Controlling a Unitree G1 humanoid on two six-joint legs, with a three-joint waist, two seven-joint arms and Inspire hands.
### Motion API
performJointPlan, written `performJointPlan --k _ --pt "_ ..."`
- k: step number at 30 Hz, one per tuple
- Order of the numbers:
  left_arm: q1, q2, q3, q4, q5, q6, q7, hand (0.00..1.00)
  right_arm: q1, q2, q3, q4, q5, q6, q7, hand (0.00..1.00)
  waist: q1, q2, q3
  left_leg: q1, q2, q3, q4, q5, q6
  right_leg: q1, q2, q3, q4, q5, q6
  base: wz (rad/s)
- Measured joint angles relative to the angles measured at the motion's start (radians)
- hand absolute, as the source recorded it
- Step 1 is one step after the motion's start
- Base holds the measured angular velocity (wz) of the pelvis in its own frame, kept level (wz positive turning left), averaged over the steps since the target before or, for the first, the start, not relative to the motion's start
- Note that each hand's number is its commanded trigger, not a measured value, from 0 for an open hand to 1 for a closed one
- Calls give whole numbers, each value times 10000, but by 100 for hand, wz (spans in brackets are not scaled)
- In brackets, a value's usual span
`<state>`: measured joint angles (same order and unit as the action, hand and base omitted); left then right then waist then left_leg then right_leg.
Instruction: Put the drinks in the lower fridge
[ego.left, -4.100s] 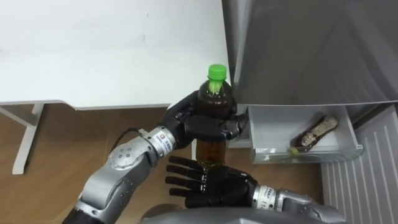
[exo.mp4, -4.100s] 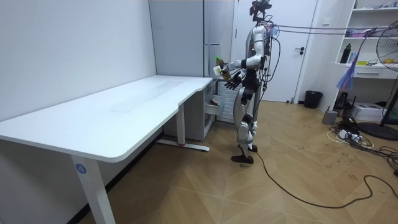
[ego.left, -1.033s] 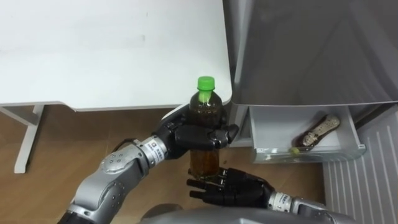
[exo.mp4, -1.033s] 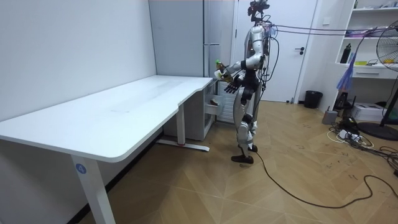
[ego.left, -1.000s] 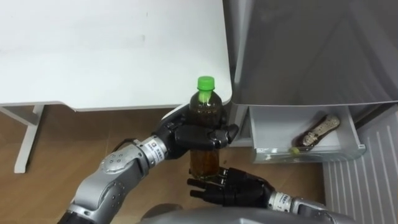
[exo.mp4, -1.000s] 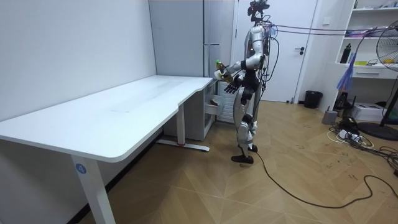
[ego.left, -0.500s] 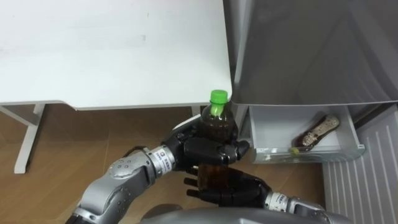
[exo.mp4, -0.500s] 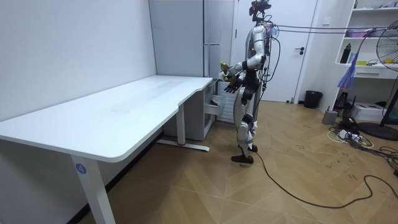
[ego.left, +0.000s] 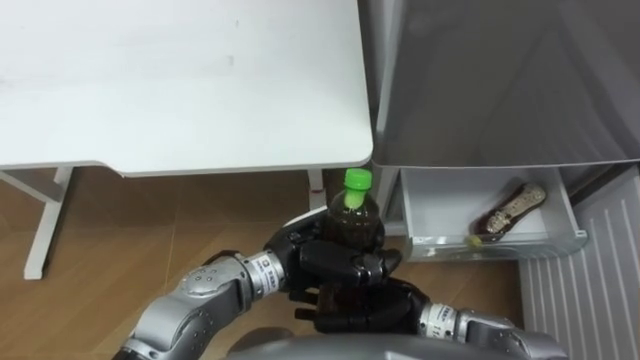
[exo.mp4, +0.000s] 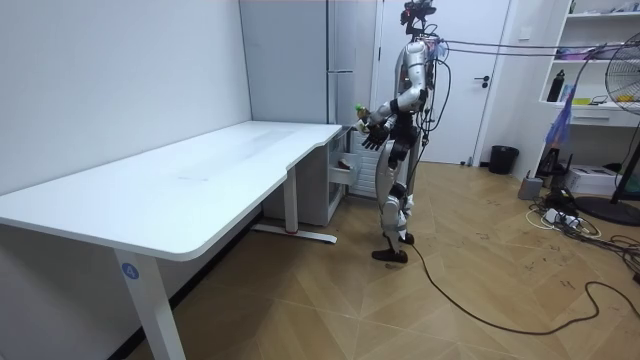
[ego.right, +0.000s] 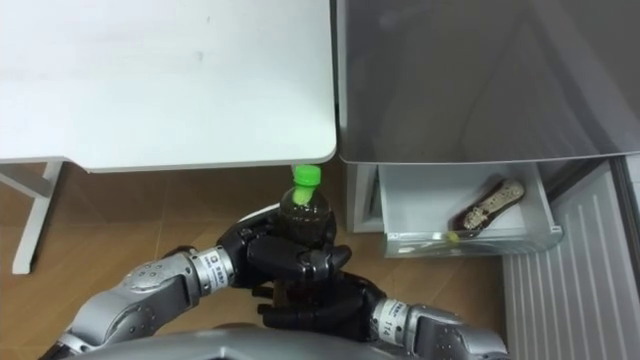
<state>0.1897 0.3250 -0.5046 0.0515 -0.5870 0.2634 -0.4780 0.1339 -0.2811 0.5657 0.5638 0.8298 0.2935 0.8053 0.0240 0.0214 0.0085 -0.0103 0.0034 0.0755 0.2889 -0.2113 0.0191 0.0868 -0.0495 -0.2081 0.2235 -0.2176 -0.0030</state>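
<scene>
Left eye view: the left hand (ego.left: 335, 262) is curled round a bottle (ego.left: 351, 222) of dark drink with a green cap, upright, in front of the white desk (ego.left: 180, 80) edge. The right hand (ego.left: 378, 308) sits just under it at the bottle's base; whether it grips I cannot tell. To the right, the grey fridge (ego.left: 500, 80) has its drawer (ego.left: 490, 247) pulled out, with a long brown packet (ego.left: 510, 210) lying slantwise and a small yellow-green thing at the front.

Room view: the robot stands upright at the fridge, by the desk's far end, with the bottle held at chest height.
</scene>
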Motion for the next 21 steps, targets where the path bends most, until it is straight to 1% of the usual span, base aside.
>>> performJointPlan --k 1,7,12,14,21 --pt "-1 29 2 0 0 0 0 100 -38 1 42 0 -17 -2 -35 100 -4 -3 2 0 -4 4 -4 0 0 4 -4 10 6 0 0 0" --pt "-1 70 15 3 0 -1 -1 100 -91 -4 130 -1 -21 -10 -41 100 11 -45 27 4 -4 13 10 -1 3 6 -5 38 38 -1 2 0" --pt "-2 160 59 58 1 1 0 100 -195 -17 430 0 -72 -195 -153 100 -50 -57 32 8 -4 13 -4 -1 3 -16 0 35 -12 -1 1 0" --pt "0 195 102 80 -103 5 0 100 -205 -20 562 -1 -96 -436 -145 100 -76 -59 33 2 -8 13 -14 -1 4 -16 1 33 -15 0 1 0" --pt "-1 181 159 85 -364 4 64 100 -277 -26 705 0 -119 -746 -172 100 -196 -66 26 13 -14 22 -67 1 5 -11 0 41 -4 -1 2 0"
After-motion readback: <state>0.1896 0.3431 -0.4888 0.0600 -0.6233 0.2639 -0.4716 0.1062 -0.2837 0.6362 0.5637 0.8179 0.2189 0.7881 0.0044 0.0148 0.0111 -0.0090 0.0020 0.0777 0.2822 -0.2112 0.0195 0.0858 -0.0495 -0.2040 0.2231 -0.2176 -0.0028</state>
